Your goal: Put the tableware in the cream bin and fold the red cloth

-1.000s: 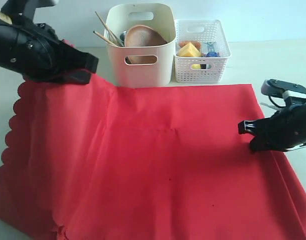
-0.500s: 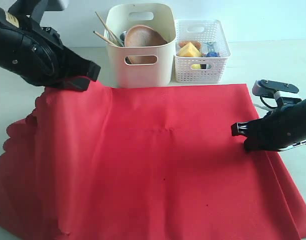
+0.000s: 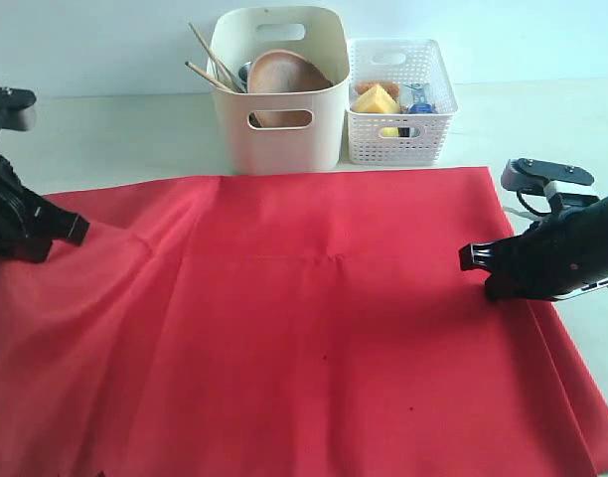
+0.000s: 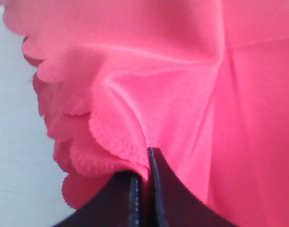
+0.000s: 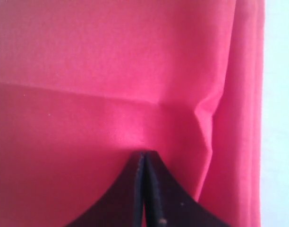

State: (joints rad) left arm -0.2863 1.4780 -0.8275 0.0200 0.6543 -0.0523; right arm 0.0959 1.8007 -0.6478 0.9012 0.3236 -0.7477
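Folding: left gripper (image 4: 143, 163) clamps the red cloth (image 3: 314, 338) by its scalloped edge, right gripper (image 3: 467, 258) closed, tip on the opposite side (tableware (image 3: 284, 75) sits in the cream bin (image 3: 284, 139)); next, let go of that edge

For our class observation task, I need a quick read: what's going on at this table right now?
Both robot arms are at the red cloth, which lies spread over the table, not yet folded. The left gripper is shut on its scalloped edge. The right gripper is shut, tip on the cloth near the opposite edge; whether it pinches fabric is unclear. Behind, the cream bin holds a wooden plate and chopsticks, beside a white basket.
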